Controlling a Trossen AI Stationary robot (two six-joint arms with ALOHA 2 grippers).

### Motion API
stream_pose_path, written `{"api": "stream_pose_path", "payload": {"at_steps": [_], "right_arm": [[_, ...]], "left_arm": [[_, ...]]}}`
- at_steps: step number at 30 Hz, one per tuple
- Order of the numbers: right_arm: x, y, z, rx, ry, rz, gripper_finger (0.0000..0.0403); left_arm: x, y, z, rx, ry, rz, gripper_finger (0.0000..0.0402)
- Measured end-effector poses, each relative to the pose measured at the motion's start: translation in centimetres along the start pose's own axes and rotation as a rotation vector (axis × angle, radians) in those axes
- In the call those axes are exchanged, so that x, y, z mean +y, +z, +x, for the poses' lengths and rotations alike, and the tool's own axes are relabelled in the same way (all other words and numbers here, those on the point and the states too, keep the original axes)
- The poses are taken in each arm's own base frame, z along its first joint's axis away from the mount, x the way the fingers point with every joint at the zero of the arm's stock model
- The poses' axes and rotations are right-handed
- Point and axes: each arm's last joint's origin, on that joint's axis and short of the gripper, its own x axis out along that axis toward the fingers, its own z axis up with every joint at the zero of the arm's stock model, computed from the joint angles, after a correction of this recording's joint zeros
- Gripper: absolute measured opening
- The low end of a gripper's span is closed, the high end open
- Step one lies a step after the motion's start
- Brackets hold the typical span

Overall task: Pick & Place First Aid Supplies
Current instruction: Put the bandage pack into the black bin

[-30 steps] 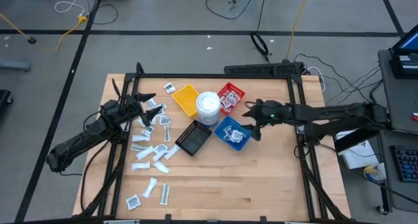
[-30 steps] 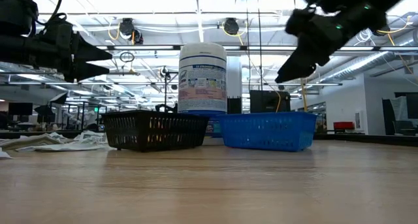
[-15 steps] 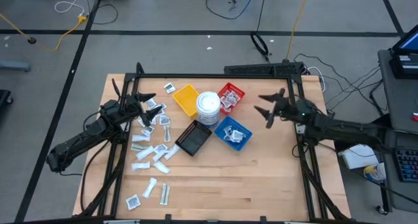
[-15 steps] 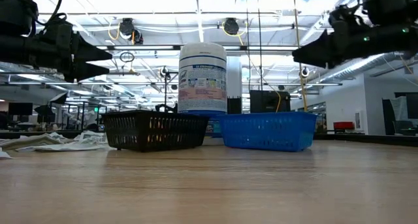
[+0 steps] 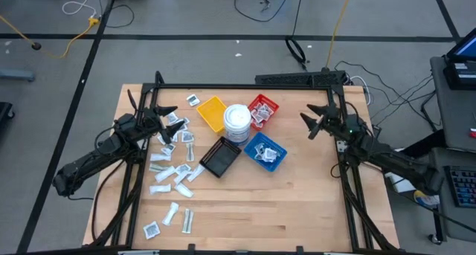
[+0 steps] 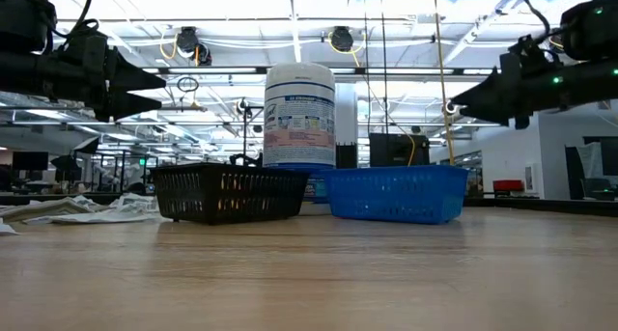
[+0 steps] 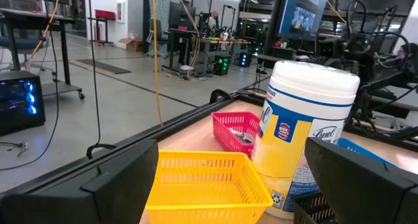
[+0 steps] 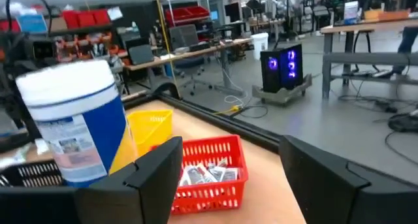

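Fingers of the right gripper (image 5: pixel 311 122) stand apart and empty, having pulled back from over the blue tray (image 5: pixel 265 152) to the table's right edge. Left gripper (image 5: pixel 161 115) hangs wide open above the loose packets (image 5: pixel 169 175).

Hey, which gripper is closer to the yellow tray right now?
Left. The left gripper hovers open just beside the yellow tray, over the scattered packets; the right gripper is farther off, beyond the red tray.

You're in a big open robotics lab: workbenches (image 8: pixel 366 29), a lit computer tower (image 8: pixel 285 67), red storage bins (image 8: pixel 85 18), floor cables (image 5: pixel 260 1).
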Motion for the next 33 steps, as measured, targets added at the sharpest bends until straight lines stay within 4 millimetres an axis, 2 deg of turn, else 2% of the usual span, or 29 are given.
{"api": "stream_pose_path", "payload": {"at_steps": [9, 17, 33], "right_arm": [[-0.2, -0.9, -1.0, 0.063, -0.010, 0.029, 0.0254], [0.0, -0.1, -1.6, -0.036, 0.008, 0.032, 0.0254], [-0.1, -0.1, -1.5, -0.030, 0.006, 0.032, 0.0254]], "left_arm": [[0.0, 0.0, 0.0, 0.000, 0.000, 0.000, 0.0392], [0.0, 0.0, 0.0, 0.000, 0.000, 0.000, 0.0392], [0.0, 0.0, 0.0, 0.000, 0.000, 0.000, 0.0392]]}}
